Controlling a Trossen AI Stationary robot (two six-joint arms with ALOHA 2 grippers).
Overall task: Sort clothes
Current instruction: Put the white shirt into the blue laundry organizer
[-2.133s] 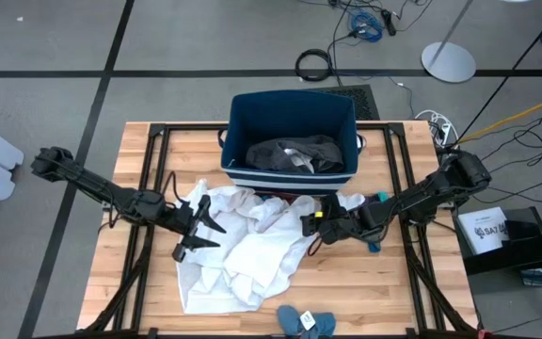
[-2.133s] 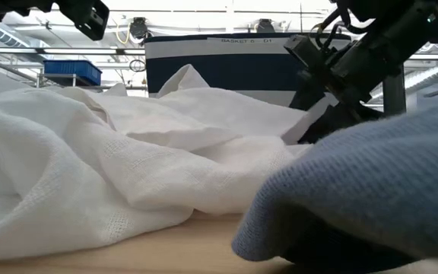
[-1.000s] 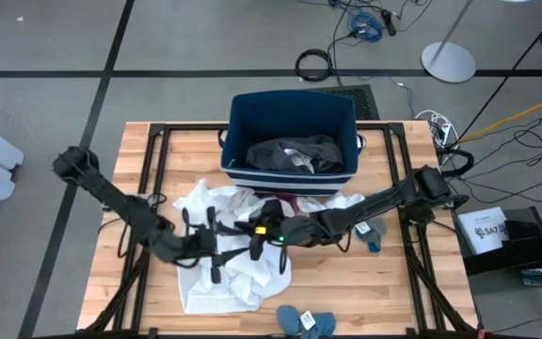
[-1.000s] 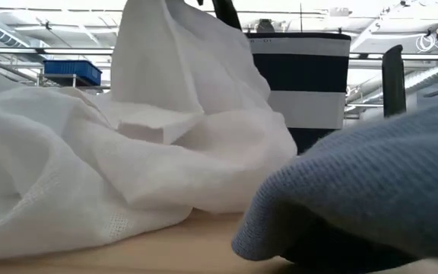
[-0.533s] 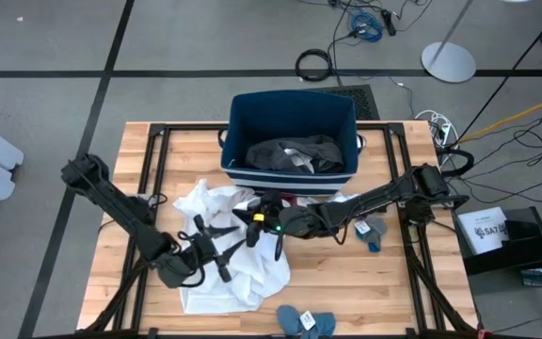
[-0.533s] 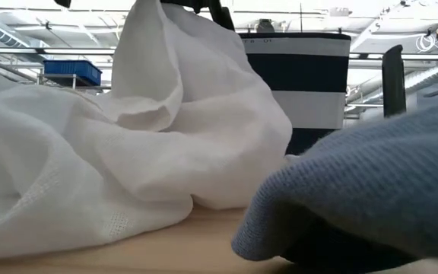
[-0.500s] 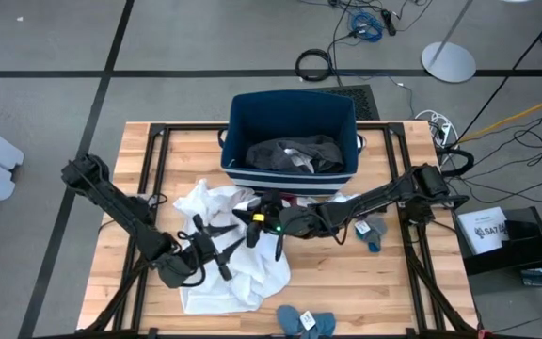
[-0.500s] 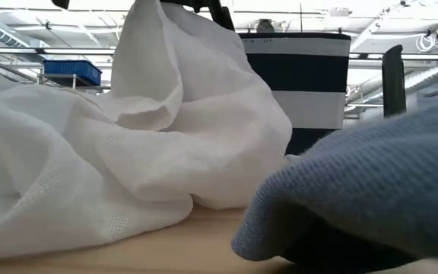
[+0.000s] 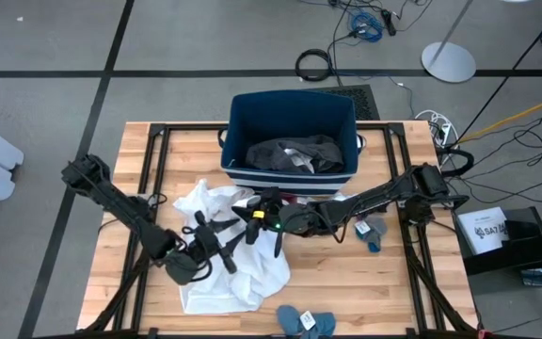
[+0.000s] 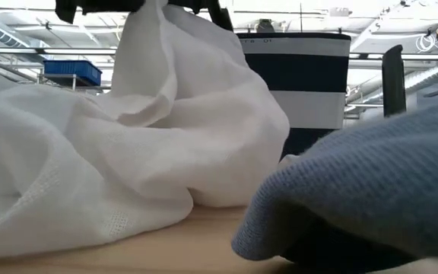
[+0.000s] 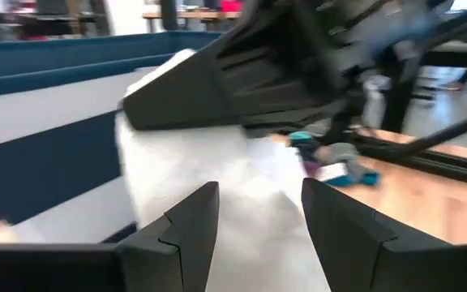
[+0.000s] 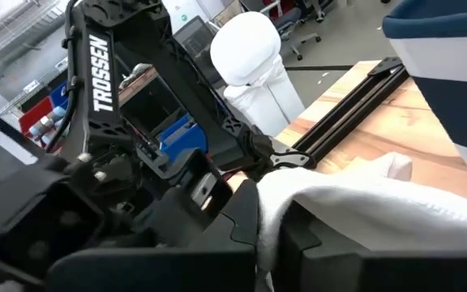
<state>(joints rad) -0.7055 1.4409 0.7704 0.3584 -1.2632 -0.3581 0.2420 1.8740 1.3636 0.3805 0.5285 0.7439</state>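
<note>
On a wooden worktop (image 9: 384,282) over grey floor, the right gripper (image 9: 255,217), "TROSSEN" lettering opposite, pinches the white garment (image 9: 243,264); the left gripper (image 9: 222,247) gapes beside a "BASKET"-marked bin (image 9: 292,118).

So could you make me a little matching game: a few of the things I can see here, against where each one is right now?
Things:
1. white garment
2. dark grey garment
3. blue socks
4. right tool

Places or states:
A. inside the navy bin
B. at the table's near edge
C. shut on a fold of white cloth
D. heaped on the table, partly lifted

Pairs: 1-D, 2-A, 3-B, 4-C
</note>
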